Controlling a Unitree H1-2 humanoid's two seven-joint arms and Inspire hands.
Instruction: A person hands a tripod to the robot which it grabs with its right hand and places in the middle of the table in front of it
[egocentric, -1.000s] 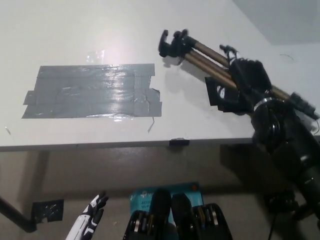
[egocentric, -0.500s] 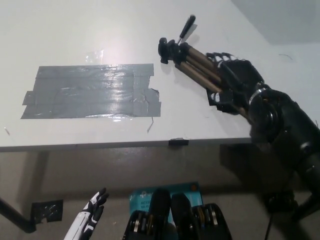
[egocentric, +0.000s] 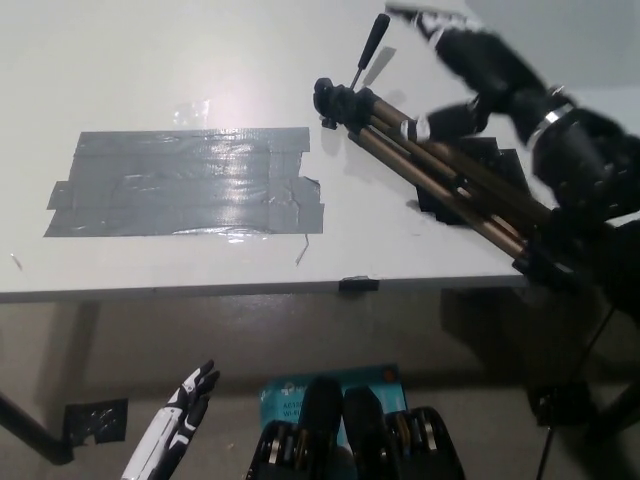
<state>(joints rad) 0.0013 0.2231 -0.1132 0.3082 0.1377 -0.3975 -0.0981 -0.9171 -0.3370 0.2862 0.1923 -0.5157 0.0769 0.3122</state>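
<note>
One tripod (egocentric: 452, 178) — just beneath right hand (egocentric: 488, 72)

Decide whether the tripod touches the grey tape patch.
Apart. The head view shows bare white table between the head end of the tripod and the upper right corner of the tape patch.

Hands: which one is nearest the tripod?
The black right hand, open just above the tripod that lies on the table. The white left hand hangs at the lower left, below the table's front edge, far from it.
</note>
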